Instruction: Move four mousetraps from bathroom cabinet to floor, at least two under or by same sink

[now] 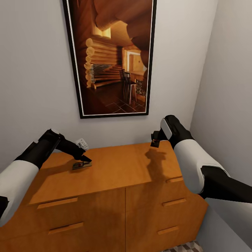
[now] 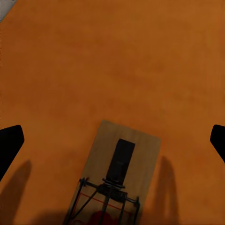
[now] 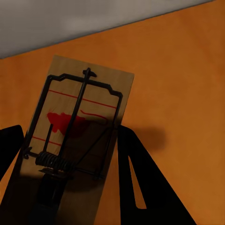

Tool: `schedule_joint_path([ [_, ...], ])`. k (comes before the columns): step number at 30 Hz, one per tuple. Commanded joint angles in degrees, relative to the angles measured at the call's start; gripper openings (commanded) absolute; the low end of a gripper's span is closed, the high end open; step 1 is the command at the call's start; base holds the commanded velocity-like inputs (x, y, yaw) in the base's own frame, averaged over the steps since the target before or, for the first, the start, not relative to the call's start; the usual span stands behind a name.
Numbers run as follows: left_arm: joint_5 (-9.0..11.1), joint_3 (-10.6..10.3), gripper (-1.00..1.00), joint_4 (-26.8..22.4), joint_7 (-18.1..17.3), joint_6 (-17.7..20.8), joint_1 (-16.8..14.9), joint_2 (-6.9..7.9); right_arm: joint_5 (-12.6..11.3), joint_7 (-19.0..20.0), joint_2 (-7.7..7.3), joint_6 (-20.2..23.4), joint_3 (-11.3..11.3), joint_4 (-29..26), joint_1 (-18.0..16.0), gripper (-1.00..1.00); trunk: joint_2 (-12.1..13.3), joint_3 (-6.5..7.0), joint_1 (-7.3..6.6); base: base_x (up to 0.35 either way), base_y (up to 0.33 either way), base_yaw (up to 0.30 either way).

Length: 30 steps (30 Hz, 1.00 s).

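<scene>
One mousetrap [image 1: 82, 165] lies flat on top of the orange-brown cabinet [image 1: 119, 171], near its back left. My left gripper [image 1: 83, 159] hovers just over it, open. In the left wrist view its dark fingertips [image 2: 10, 145] stand wide apart on either side of this mousetrap [image 2: 119, 176], not touching it. My right gripper [image 1: 156, 137] is shut on a second mousetrap [image 1: 155, 142], held a little above the cabinet's back right, where it casts a shadow. The right wrist view shows that mousetrap [image 3: 77, 131], with its wire and red mark, pinched between the fingers [image 3: 140, 178].
A small white plug-like gadget [image 1: 83, 143] sits on the wall behind the left gripper. A large framed picture [image 1: 110, 56] hangs above the cabinet. A side wall [image 1: 227, 87] stands close on the right. A patch of patterned floor [image 1: 183, 247] shows below the closed drawers [image 1: 57, 203].
</scene>
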Motion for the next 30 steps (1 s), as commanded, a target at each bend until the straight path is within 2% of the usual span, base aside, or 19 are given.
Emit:
schedule_joint_path([
  [1,-0.2,-0.1,1.0,-0.1,-0.3,0.5,0.0,0.04,-0.3,-0.4,0.07,0.1,-0.3,-0.1,0.0,-1.0,0.0,-0.07,0.0,0.0,0.0,0.0],
  [20,-0.2,-0.2,1.0,2.7,-1.8,-0.1,-0.1,0.18,-0.3,-0.4,0.07,0.1,-0.4,-0.1,0.0,-1.0,0.0,-0.07,0.0,0.0,0.0,0.0],
  [22,0.0,0.5,1.0,2.5,-2.0,0.0,0.0,0.42,0.2,-0.3,0.59,0.1,-0.4,0.6,0.0,-1.0,0.0,-0.07,0.0,0.0,0.0,0.0],
  [30,0.0,0.9,1.0,2.4,-2.0,0.1,0.0,0.55,0.3,-0.3,0.38,0.1,-0.3,0.7,0.0,-1.0,0.0,-0.07,0.0,0.0,0.0,0.0],
])
